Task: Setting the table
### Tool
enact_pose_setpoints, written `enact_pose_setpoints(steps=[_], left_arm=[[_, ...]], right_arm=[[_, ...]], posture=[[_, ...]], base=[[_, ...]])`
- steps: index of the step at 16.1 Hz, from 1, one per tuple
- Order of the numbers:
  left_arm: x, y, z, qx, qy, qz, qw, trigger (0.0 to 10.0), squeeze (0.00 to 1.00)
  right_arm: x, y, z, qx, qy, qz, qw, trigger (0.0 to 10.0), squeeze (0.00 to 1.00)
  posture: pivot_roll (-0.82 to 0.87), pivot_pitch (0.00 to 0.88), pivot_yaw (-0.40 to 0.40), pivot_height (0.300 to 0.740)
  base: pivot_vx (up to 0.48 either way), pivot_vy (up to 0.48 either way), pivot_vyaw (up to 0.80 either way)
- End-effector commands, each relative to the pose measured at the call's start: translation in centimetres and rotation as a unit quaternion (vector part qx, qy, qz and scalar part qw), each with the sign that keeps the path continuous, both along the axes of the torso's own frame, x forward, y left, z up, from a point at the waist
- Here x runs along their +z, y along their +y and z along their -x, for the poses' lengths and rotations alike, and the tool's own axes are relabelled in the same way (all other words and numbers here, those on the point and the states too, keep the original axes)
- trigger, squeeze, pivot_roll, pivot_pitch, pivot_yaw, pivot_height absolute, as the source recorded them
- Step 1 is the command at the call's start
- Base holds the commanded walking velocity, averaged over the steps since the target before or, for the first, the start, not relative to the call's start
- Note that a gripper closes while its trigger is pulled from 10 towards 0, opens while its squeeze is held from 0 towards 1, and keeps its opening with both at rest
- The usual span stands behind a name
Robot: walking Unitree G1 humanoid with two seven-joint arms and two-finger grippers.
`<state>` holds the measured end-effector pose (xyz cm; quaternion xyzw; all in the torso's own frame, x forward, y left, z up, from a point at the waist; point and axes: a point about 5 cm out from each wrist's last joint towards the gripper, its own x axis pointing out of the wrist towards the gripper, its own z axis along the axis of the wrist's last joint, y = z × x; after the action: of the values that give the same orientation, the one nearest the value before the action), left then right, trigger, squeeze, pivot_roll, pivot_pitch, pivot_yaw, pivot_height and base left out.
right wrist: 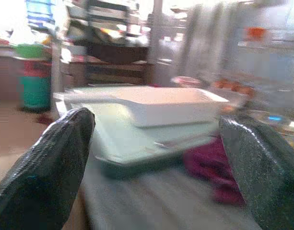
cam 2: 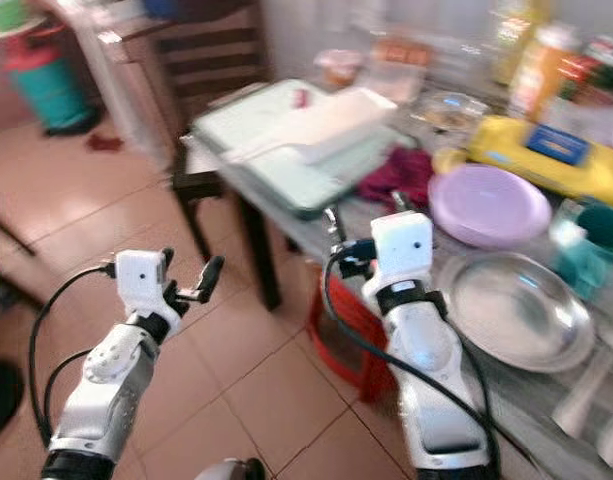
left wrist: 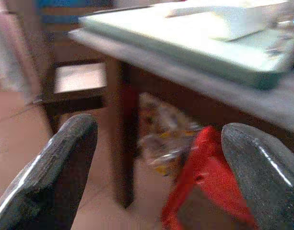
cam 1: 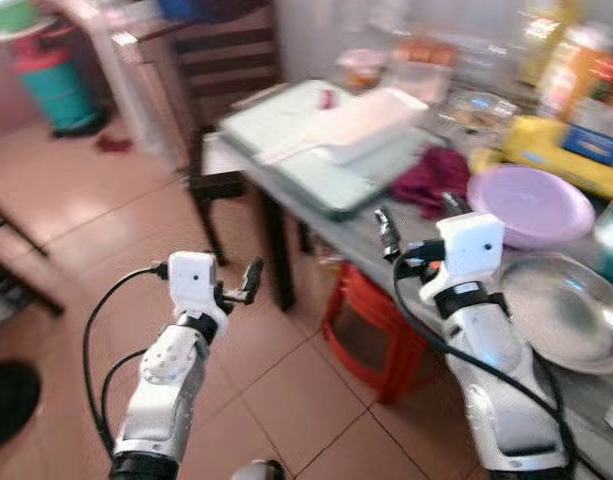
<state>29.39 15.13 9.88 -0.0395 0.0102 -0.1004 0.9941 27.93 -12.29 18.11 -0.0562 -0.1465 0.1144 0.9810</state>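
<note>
My right gripper (cam 1: 418, 218) stands open above the near edge of the grey table (cam 1: 331, 225), with nothing between its fingers. Just beyond it lies a maroon cloth (cam 1: 431, 175). A lilac plate (cam 1: 531, 205) sits to its right, and a steel plate (cam 1: 561, 310) rests nearer me. A pale green tray (cam 1: 316, 140) carries a white rectangular dish (right wrist: 170, 105). My left gripper (cam 1: 238, 285) hangs open and empty over the tiled floor, left of the table leg (left wrist: 120, 143).
A red stool (cam 1: 371, 330) stands under the table. A dark wooden chair (cam 1: 226, 60) sits at the table's far left corner, with a teal cylinder (cam 1: 56, 85) beyond it. A yellow package (cam 1: 556, 150), a teal cup (cam 2: 596, 245) and bottles crowd the table's right side.
</note>
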Motion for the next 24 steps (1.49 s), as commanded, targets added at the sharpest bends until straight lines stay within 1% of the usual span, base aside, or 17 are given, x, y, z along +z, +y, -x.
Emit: enact_pose_setpoints(steps=[1, 4, 7, 8, 9, 10, 12, 13, 14, 15, 17, 19, 20, 21, 22, 23, 24], left_arm=[[0.1, 0.2, -0.1, 0.009, -0.001, -0.01, 1.0, 10.0, 0.0], [-0.1, 0.4, -0.2, 0.02, 0.002, -0.012, 1.0, 10.0, 0.0], [-0.9, 0.5, 0.0, 0.027, 0.023, -0.016, 0.999, 10.0, 0.0], [-1.5, 0.6, 0.1, 0.041, 0.032, -0.036, 0.998, 10.0, 0.0], [-1.6, 0.7, 0.1, 0.042, 0.032, -0.036, 0.998, 10.0, 0.0], [-1.8, 1.0, 0.2, 0.045, 0.032, -0.041, 0.998, 10.0, 0.0], [-2.5, 2.3, 0.4, 0.072, 0.042, -0.05, 0.995, 10.0, 0.0], [-2.7, 2.5, 0.5, 0.078, 0.045, -0.055, 0.994, 10.0, 0.0], [-3.5, 2.7, 0.8, 0.081, 0.059, -0.069, 0.993, 10.0, 0.0], [-4.4, 2.9, 1.1, 0.084, 0.08, -0.071, 0.991, 10.0, 0.0], [-5.8, 3.3, 1.8, 0.092, 0.101, -0.082, 0.987, 10.0, 0.0], [-8.3, 3.9, 3.0, 0.099, 0.143, -0.11, 0.979, 10.0, 0.0], [-9.0, 4.2, 3.4, 0.109, 0.16, -0.108, 0.975, 10.0, 0.0], [-10.0, 4.2, 4.0, 0.102, 0.184, -0.111, 0.971, 10.0, 0.0], [-11.2, 4.2, 4.7, 0.095, 0.21, -0.121, 0.966, 10.0, 0.0], [-12.1, 4.2, 5.1, 0.089, 0.232, -0.125, 0.96, 10.0, 0.0], [-13.2, 4.0, 5.8, 0.074, 0.259, -0.136, 0.954, 10.0, 0.0]], right_arm=[[-0.2, 0.2, 0.0, 0.008, 0.004, 0.007, 1.0, 10.0, 0.0], [-0.1, 0.8, -0.1, 0.019, 0.002, 0.001, 1.0, 10.0, 0.0], [-0.3, 1.2, -0.3, 0.028, 0.006, 0.0, 1.0, 10.0, 0.0], [-0.4, 1.4, -0.4, 0.034, 0.011, -0.004, 0.999, 10.0, 0.0], [-0.5, 1.6, -0.4, 0.037, 0.013, -0.005, 0.999, 10.0, 0.0], [-0.6, 1.7, -0.5, 0.04, 0.016, -0.005, 0.999, 10.0, 0.0], [-1.5, 1.9, -0.6, 0.048, 0.031, -0.003, 0.998, 10.0, 0.0], [-2.1, 1.9, -0.7, 0.052, 0.044, -0.004, 0.998, 10.0, 0.0], [-3.0, 1.6, -0.9, 0.051, 0.068, -0.024, 0.996, 10.0, 0.0], [-4.0, 1.3, -1.3, 0.046, 0.094, -0.04, 0.994, 10.0, 0.0], [-5.5, 0.9, -1.6, 0.046, 0.127, -0.047, 0.99, 10.0, 0.0], [-8.5, 0.5, -1.4, 0.053, 0.172, -0.023, 0.983, 10.0, 0.0], [-9.5, 0.4, -1.2, 0.06, 0.183, -0.015, 0.981, 10.0, 0.0], [-11.3, 0.1, -0.9, 0.059, 0.219, -0.006, 0.974, 10.0, 0.0], [-13.4, -0.2, -0.5, 0.06, 0.248, 0.026, 0.966, 10.0, 0.0], [-15.1, -0.7, -0.2, 0.049, 0.281, 0.043, 0.958, 10.0, 0.0], [-17.1, -1.4, 0.4, 0.034, 0.327, 0.045, 0.943, 10.0, 0.0]], posture=[[-0.04, 0.095, 0.084, 0.74], [-0.03, 0.092, 0.081, 0.74], [-0.03, 0.091, 0.079, 0.74], [-0.02, 0.088, 0.078, 0.74], [-0.02, 0.086, 0.076, 0.74], [-0.02, 0.083, 0.075, 0.74], [-0.01, 0.074, 0.061, 0.74], [0.0, 0.066, 0.052, 0.74], [0.01, 0.062, 0.049, 0.74], [0.01, 0.06, 0.042, 0.74], [0.02, 0.056, 0.034, 0.74], [0.03, 0.05, 0.019, 0.74], [0.03, 0.05, 0.017, 0.74], [0.04, 0.05, 0.01, 0.74], [0.04, 0.046, -0.004, 0.74], [0.06, 0.041, -0.013, 0.74], [0.06, 0.038, -0.017, 0.74]], base=[[0.0, 0.0, 0.8], [0.0, 0.0, 0.8], [0.0, 0.0, 0.8], [0.0, 0.0, 0.8], [0.0, 0.0, 0.8], [0.0, 0.0, 0.8], [0.0, 0.0, 0.8], [0.0, 0.0, 0.8], [0.0, 0.0, 0.8], [0.0, 0.0, 0.8], [0.0, 0.0, 0.8], [0.0, 0.0, 0.8], [0.0, 0.0, 0.8], [0.0, 0.0, 0.0], [0.0, 0.0, 0.0], [0.0, 0.0, 0.0], [0.0, 0.0, 0.0]])
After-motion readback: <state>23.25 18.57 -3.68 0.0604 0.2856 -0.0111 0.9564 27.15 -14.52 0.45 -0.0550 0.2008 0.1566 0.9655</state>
